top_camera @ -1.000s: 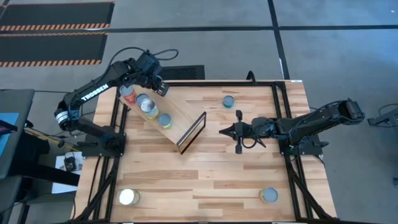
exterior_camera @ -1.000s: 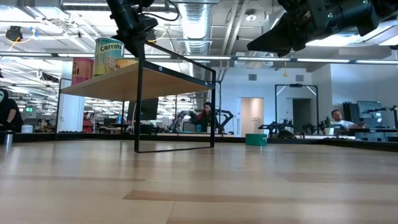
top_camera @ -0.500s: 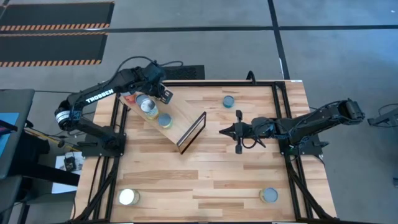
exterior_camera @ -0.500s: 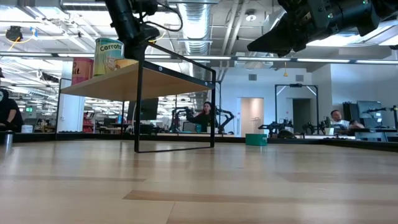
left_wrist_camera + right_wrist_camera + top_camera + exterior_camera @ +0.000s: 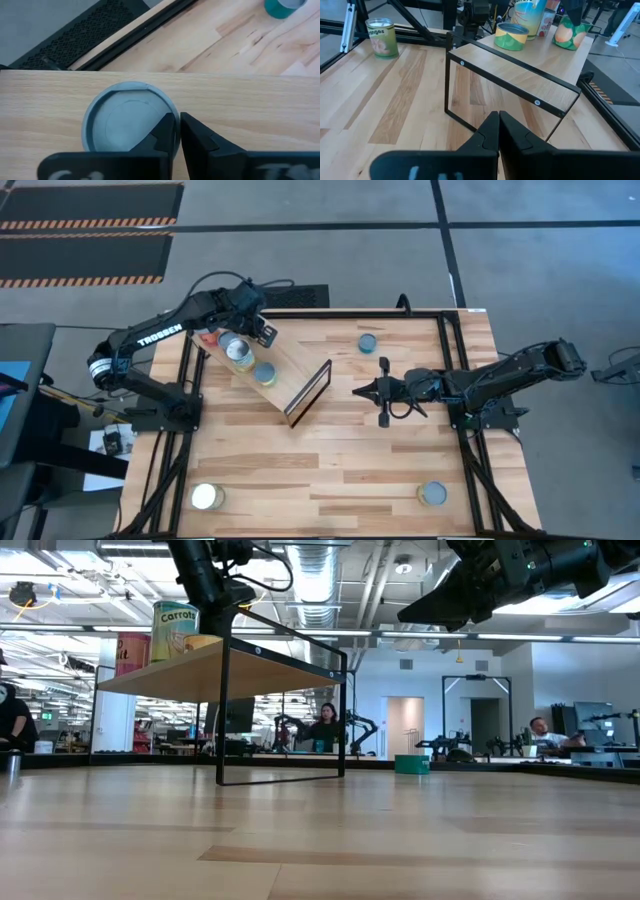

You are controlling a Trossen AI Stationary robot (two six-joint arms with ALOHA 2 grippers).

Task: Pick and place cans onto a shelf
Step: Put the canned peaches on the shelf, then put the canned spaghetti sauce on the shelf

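Diagonally across the tabletop (image 5: 330, 460) runs the shelf (image 5: 290, 365), left gripper (image 5: 177, 132) clenched above an upright can (image 5: 127, 122).

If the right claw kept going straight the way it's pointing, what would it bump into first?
Probably the shelf. The right gripper is shut, hangs over bare table and points at the shelf's dark end frame. It may be high enough to pass above it.

Three cans (image 5: 241, 354) stand on the shelf (image 5: 290, 366); three others (image 5: 368, 342) sit apart on the table (image 5: 340, 460).
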